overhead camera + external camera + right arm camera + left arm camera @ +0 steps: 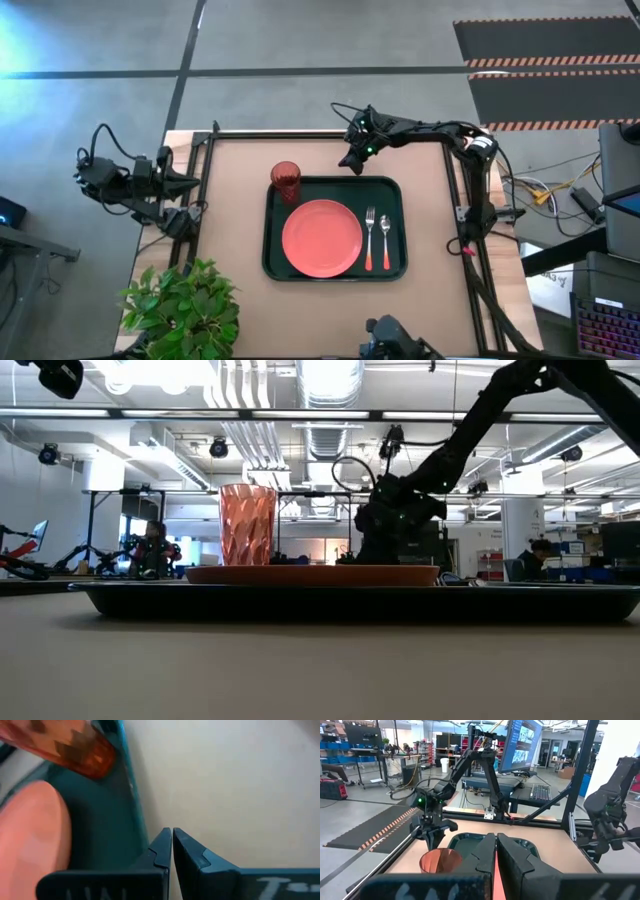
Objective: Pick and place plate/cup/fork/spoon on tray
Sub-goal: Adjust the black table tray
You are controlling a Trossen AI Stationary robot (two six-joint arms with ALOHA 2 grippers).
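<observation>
On the bench (320,310), pretty much dead centre, sits the tray (334,271), and all four things are on it. The plate (322,237) takes up the middle-left of the tray. The cup (286,180) stands upright in the tray's far left corner, just beside the plate's edge. To the right of the plate, the fork (369,238) and the spoon (385,239) lie side by side, parallel, silver ends pointing to the far side and orange handles toward the near edge; fork is the one closer to the plate.

The right gripper (352,161) hangs just past the far rim of the tray, near its middle, a bit right of the cup. Its wrist view shows the two fingers (162,851) pressed almost together with only a sliver between them and nothing held, over the bare bench right beside the tray rim, with the cup and plate off to one side.

The left gripper (190,181) is parked off the left edge of the bench, well apart from the tray. Its fingers (487,857) are closed up against each other too, nothing in them.

From the low view the cup (247,525) stands behind the plate (312,573).
</observation>
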